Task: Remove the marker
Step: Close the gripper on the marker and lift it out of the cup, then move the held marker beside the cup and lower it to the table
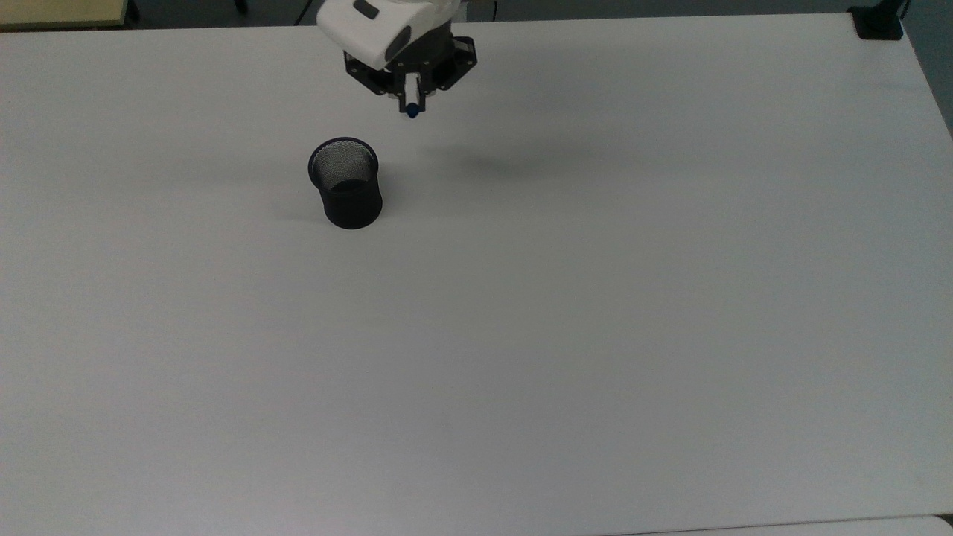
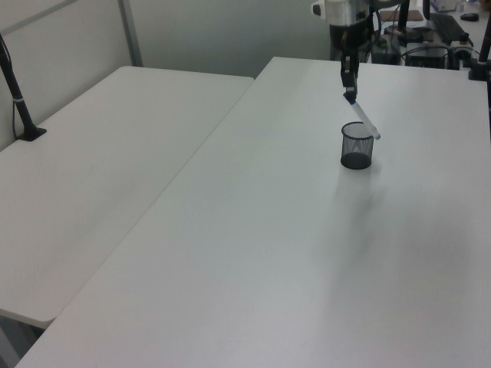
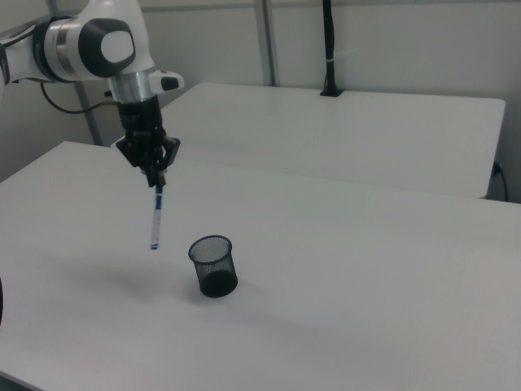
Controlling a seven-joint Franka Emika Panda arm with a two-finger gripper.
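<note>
Fingers of the gripper are clamping the marker, hanging clear of the mesh cup. Carry step; next, lowering it onto bare desk and releasing.

This is a robotics lab or office-style test room. A white robot arm works over a broad white table. Beyond the arm in the right view stands a second white table with a black clamped pole, backed by pale partition walls. Behind the arm in the left view, cables and dark equipment crowd the table's far end.
</note>
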